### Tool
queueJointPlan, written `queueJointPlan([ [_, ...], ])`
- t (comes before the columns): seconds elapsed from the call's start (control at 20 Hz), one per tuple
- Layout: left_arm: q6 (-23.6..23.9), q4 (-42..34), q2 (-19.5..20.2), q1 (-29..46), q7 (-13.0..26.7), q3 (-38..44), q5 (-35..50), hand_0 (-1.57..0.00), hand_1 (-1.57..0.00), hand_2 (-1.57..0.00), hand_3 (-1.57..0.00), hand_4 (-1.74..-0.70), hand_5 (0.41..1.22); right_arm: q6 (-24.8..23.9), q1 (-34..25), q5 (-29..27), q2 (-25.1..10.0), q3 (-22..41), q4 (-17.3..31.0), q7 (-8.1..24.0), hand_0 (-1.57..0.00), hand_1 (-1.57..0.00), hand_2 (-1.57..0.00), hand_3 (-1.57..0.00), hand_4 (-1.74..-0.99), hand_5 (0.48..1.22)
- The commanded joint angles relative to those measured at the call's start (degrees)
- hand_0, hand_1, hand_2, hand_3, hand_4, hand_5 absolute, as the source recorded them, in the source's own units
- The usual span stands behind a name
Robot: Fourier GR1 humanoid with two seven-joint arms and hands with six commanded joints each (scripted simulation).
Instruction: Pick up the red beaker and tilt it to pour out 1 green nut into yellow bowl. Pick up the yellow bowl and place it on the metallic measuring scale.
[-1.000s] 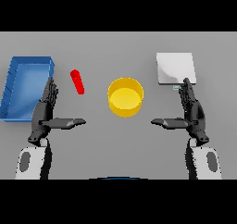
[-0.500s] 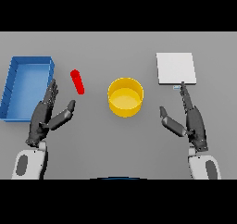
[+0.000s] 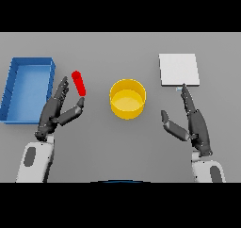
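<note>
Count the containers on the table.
3: a blue tray at the far left, a red beaker beside it, and a yellow bowl in the middle. None looks hidden.

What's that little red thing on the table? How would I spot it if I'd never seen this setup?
Start at the big blue tray on the left of the grey table. Between it and the yellow bowl in the middle lies the red beaker, just beyond the fingertips of the left hand. It is the only red thing, a small slim cylinder.
</note>
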Motion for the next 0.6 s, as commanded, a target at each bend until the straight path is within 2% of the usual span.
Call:
queueJointPlan([
  [0.0, 0.3, 1.8, 0.04, -2.09, 0.47, 0.49, -0.19, 0.0, 0.0, 0.0, 0.0, -1.37, 0.732, 0.19, 0.16, -0.09, 0.01, 0.0, 0.44, -0.07, 0.0, 0.0, 0.0, 0.0, -1.296, 0.677],
  [0.2, 1.46, 9.19, -0.34, -6.9, -0.89, 1.76, -1.32, 0.0, 0.0, 0.0, 0.0, -1.38, 0.738, -0.45, -0.53, -0.19, 0.46, -0.35, 0.58, 0.69, 0.0, 0.0, 0.0, 0.0, -1.321, 0.683],
  [0.25, 1.9, 11.75, -0.44, -8.81, -0.4, 2.28, -1.61, 0.0, 0.0, 0.0, 0.0, -1.37, 0.733, -0.21, -0.19, -0.75, 0.27, -0.68, 0.5, 0.04, 0.0, 0.0, 0.0, 0.0, -1.329, 0.685],
  [0.55, 1.81, 23.35, -0.59, -16.21, -4.26, 5.57, -0.55, 0.0, 0.0, 0.0, 0.0, -1.33, 0.714, -0.34, -0.45, -0.8, -0.03, -1.0, 0.17, 1.7, 0.0, 0.0, 0.0, 0.0, -1.338, 0.688],
])
